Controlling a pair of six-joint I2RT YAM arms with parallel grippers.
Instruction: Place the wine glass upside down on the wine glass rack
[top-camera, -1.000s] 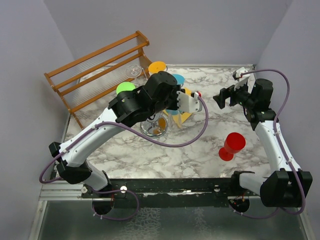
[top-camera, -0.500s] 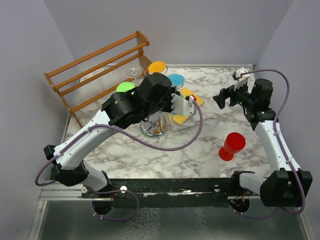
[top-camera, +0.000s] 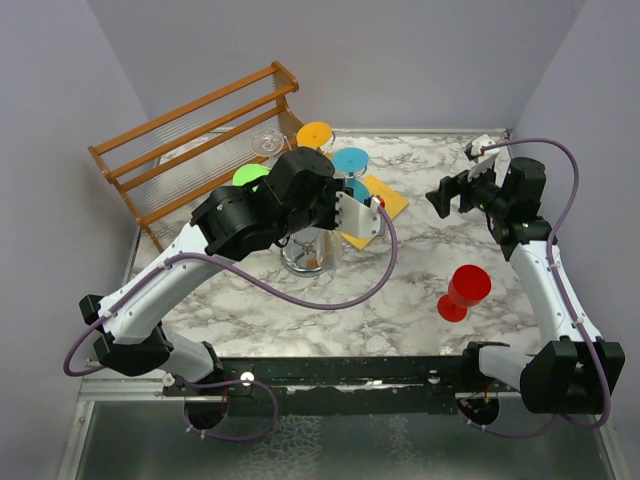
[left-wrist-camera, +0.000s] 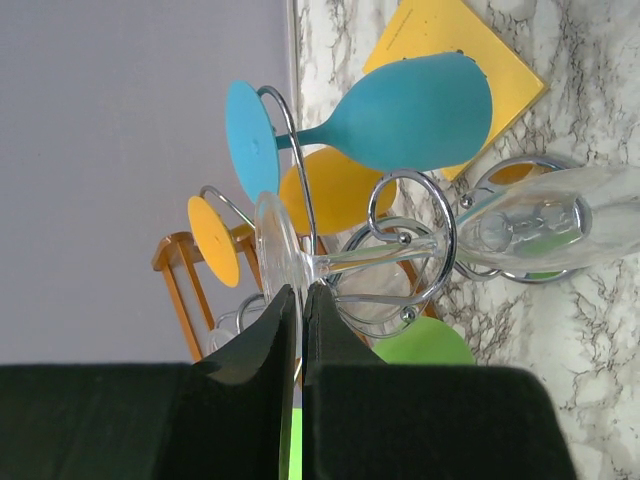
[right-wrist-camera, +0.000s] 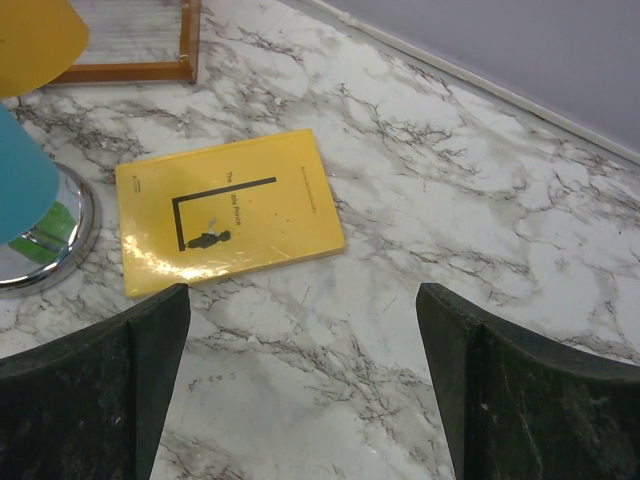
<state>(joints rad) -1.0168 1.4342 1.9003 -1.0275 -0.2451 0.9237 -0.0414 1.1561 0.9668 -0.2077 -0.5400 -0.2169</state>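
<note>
Wine glass: the clear wine glass (left-wrist-camera: 545, 222) hangs upside down at the wine glass rack (top-camera: 292, 264), left of the table's centre. Its foot is up and its bowl points at the shiny round base.
Seating: in the left wrist view the stem runs through a curled chrome loop. Whether the foot already rests on a wire cannot be told.
Left gripper: the left gripper (left-wrist-camera: 300, 300) has its fingers closed. The rim of the clear foot disappears between their tips, so it appears to be pinching the glass by the foot.
Right gripper: the right gripper (right-wrist-camera: 300, 295) hovers with its fingers spread wide and nothing in them, over bare marble at the far right, near the yellow book (right-wrist-camera: 228, 210).
Neighbours: a teal glass (left-wrist-camera: 410, 110) and an orange glass (left-wrist-camera: 335, 190) hang on the same rack just beside the clear one.
Handling: the glass is probably light, rigid, brittle and slick. A thin foot rim gives the fingers little to hold, so it could slip or swing.
Where to hold: the foot's edge or the stem just below it looks best, as the bowl is wide and thin-walled.
Risk: the bowl could knock the chrome wire or the teal glass.
</note>
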